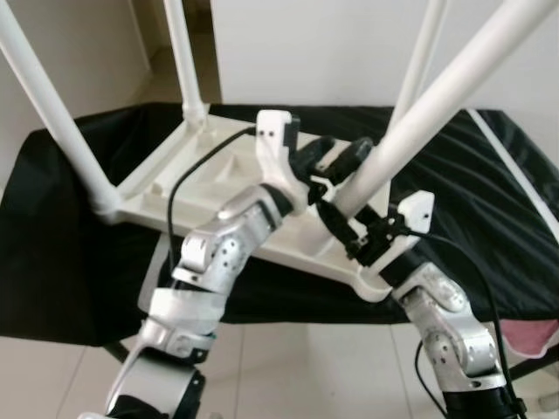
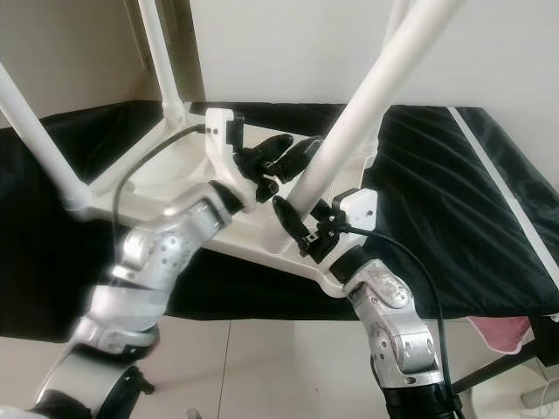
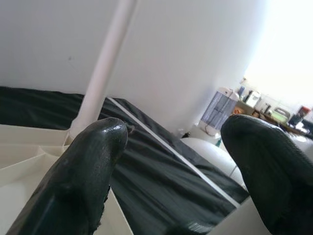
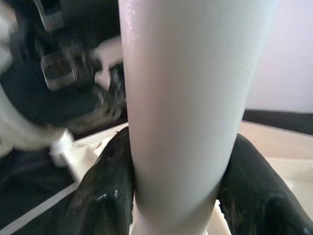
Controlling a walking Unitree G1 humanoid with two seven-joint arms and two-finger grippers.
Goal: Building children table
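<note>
A white children's table (image 1: 175,188) lies upside down on a black-covered surface, with its four white legs pointing up. My right gripper (image 1: 349,223) is shut on the near right leg (image 1: 437,96), low down by its socket. In the right wrist view that leg (image 4: 190,98) stands between the black fingers (image 4: 105,196). My left gripper (image 1: 336,153) hovers open just left of the same leg, a little above the underside of the tabletop. Its fingers (image 3: 83,171) hold nothing, and a far leg (image 3: 105,63) stands beyond them.
The black cloth (image 1: 489,192) covers the whole work surface, with pale floor tiles (image 1: 306,367) in front of it. A pink item (image 1: 533,336) lies low at the right. White walls stand behind. A white appliance (image 3: 220,110) stands on the floor further off.
</note>
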